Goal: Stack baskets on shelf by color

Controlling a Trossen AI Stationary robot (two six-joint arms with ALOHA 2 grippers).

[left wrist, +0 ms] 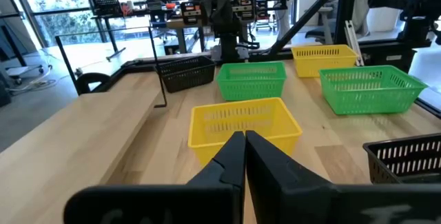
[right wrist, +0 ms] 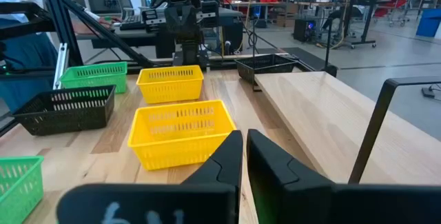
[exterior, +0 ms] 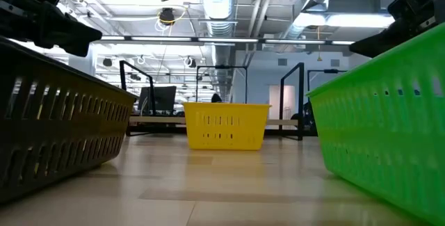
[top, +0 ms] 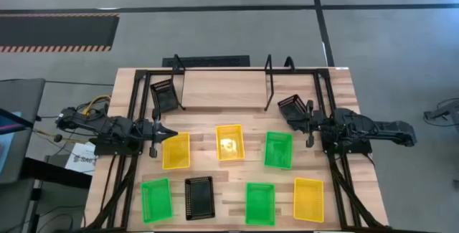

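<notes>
The shelf (top: 222, 89), a light board on a black wire frame, stands at the table's far middle. One black basket (top: 163, 95) sits askew at its left end and another (top: 292, 106) at its right end. Three yellow baskets (top: 229, 141), three green baskets (top: 278, 149) and a third black basket (top: 199, 197) rest on their bottoms in two rows nearer the front. My left gripper (top: 168, 131) is shut, level, beside the left yellow basket (left wrist: 241, 124). My right gripper (right wrist: 244, 156) is slightly open, level, beside the right black basket and touching nothing that shows.
Black frame rails (top: 133, 118) run along both table sides under the arms. The shelf's upright end loops (right wrist: 386, 114) stand between the board and each gripper. In the low view a black basket (exterior: 55, 128) and a green one (exterior: 389, 135) stand close to the camera.
</notes>
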